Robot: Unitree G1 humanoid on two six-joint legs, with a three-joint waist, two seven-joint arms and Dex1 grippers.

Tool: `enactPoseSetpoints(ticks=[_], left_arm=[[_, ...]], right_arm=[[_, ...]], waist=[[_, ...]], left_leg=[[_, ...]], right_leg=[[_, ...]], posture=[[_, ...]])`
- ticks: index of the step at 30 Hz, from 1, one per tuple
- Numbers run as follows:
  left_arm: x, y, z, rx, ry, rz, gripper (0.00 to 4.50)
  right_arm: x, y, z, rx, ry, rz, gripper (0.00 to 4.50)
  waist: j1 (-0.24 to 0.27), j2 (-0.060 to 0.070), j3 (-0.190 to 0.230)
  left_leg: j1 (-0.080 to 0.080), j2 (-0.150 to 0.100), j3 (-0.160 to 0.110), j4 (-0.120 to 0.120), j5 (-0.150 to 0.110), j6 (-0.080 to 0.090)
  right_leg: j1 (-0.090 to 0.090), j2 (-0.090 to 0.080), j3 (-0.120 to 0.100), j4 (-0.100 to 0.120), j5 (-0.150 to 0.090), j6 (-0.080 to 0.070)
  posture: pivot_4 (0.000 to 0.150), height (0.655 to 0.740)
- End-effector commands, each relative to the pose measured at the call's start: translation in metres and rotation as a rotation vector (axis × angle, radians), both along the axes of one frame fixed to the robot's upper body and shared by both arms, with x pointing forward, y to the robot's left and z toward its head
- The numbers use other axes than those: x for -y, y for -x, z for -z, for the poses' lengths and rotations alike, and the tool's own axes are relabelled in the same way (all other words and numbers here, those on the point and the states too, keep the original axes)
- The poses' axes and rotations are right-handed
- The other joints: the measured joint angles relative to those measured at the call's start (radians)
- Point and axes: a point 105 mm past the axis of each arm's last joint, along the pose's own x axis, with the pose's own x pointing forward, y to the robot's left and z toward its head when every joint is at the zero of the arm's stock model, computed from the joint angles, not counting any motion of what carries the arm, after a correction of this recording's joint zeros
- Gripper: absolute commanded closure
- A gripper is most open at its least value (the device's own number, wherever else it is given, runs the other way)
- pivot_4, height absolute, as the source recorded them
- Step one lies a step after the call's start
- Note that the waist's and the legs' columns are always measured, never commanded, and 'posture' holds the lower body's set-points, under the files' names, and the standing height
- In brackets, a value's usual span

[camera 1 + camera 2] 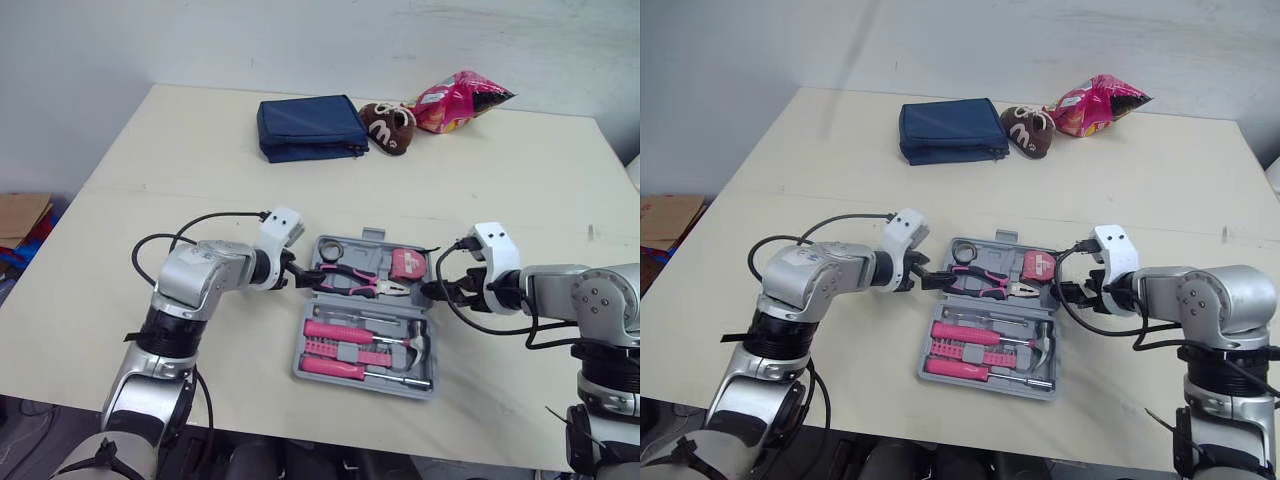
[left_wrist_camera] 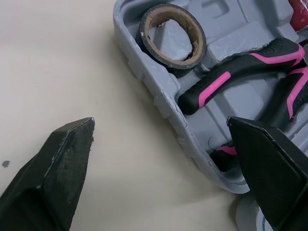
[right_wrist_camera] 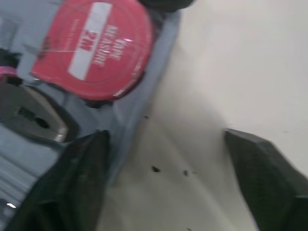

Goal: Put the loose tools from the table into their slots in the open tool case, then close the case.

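The grey tool case [image 1: 368, 352] lies open at the table's front middle. Its far half holds a roll of black tape [image 2: 172, 34], pink-and-black pliers [image 1: 352, 281] and a red tape measure [image 3: 94, 48]. The near half holds a hammer [image 1: 405, 342], screwdrivers and bits. My left gripper [image 1: 303, 276] is open at the case's left edge, one finger [image 2: 55, 168] over the table, the other over the case. My right gripper [image 1: 436, 291] is open at the case's right edge beside the tape measure, its fingers [image 3: 72, 178] straddling the rim.
At the far side of the table lie a folded navy pouch [image 1: 311, 127], a brown plush toy [image 1: 388, 126] and a pink snack bag [image 1: 458, 100]. A cardboard box [image 1: 20, 220] sits on the floor to the left.
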Motion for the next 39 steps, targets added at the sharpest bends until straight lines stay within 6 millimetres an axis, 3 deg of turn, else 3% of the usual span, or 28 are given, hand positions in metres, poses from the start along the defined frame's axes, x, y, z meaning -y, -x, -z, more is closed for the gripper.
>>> enactPoseSetpoints(ticks=[1,5,7,8,15,19,23,27,32,38,39], left_arm=[[0.01,0.006,0.0,-0.013,-0.005,0.045,1.83],[0.016,0.008,0.0,-0.02,0.028,0.061,3.72],[0.017,0.007,-0.002,-0.007,0.046,0.057,4.35],[0.018,0.006,-0.003,0.004,0.059,0.056,4.43],[0.015,-0.016,-0.033,0.353,0.2,0.068,4.43],[0.011,-0.022,-0.042,0.549,0.244,0.104,4.43],[0.007,-0.024,-0.048,0.736,0.24,0.14,4.43],[0.004,-0.018,-0.046,0.922,0.187,0.204,4.43],[0.005,0.0,-0.039,1.107,0.116,0.336,4.43],[-0.004,0.009,-0.025,1.182,0.055,0.386,4.43],[-0.005,0.012,-0.024,1.191,0.052,0.409,4.13]], right_arm=[[-0.004,-0.002,0.001,-0.005,-0.01,0.003,2.5],[-0.007,-0.007,-0.007,0.071,0.035,0.018,4.45],[-0.014,-0.009,-0.014,0.118,-0.018,0.024,4.5],[-0.017,-0.011,-0.018,0.159,-0.037,0.021,4.5],[-0.021,-0.009,-0.041,0.499,-0.128,-0.003,4.5],[-0.012,-0.006,-0.038,0.712,-0.075,-0.037,4.5],[0.001,-0.003,-0.026,0.882,0.066,-0.085,4.5],[0.0,0.012,-0.012,1.076,0.227,-0.287,4.5],[0.009,0.029,0.015,1.147,0.384,-0.403,4.5],[0.029,0.045,0.041,1.183,0.541,-0.46,4.5],[0.032,0.048,0.042,1.186,0.55,-0.471,4.13]], waist=[[0.0,0.0,0.0],[0.0,0.0,-0.001],[0.001,0.0,-0.001],[0.002,0.0,-0.001],[0.001,0.0,-0.001],[0.001,0.0,-0.001],[0.0,0.0,-0.001],[0.001,0.0,-0.001],[0.0,0.0,0.0],[-0.003,0.0,0.0],[-0.003,0.0,0.0]], left_leg=[[0.0,0.0,0.0,0.0,0.0,0.0],[0.0,0.0,0.0,0.001,0.0,0.0],[0.003,-0.001,0.0,0.001,0.001,0.002],[0.004,-0.002,0.0,0.001,0.002,0.002],[0.003,-0.005,0.001,-0.001,0.007,0.004],[0.002,-0.004,0.002,-0.003,0.007,0.003],[0.0,-0.004,0.003,-0.003,0.007,0.003],[0.0,-0.004,0.004,-0.003,0.007,0.004],[0.001,-0.004,0.004,-0.002,0.007,0.004],[0.011,-0.004,0.006,-0.003,0.007,0.004],[0.012,-0.004,0.006,-0.003,0.007,0.004]], right_leg=[[0.0,0.0,0.0,0.0,0.0,0.0],[0.001,0.0,0.0,0.0,0.001,0.001],[0.003,-0.001,0.002,0.0,0.002,0.002],[0.005,-0.001,0.002,0.0,0.002,0.003],[0.004,-0.002,0.004,-0.001,0.008,0.005],[0.001,-0.001,0.004,-0.002,0.008,0.005],[-0.001,0.0,0.005,-0.004,0.008,0.006],[0.0,-0.001,0.006,-0.004,0.008,0.006],[0.001,-0.001,0.006,-0.003,0.008,0.006],[0.008,-0.001,0.008,-0.003,0.008,0.006],[0.01,-0.001,0.008,-0.003,0.008,0.006]], posture=[[0.15,0.74],[0.15,0.74],[0.15,0.74],[0.15,0.74],[0.15,0.74],[0.15,0.74],[0.15,0.74],[0.15,0.74],[0.15,0.74],[0.15,0.74],[0.15,0.74]])
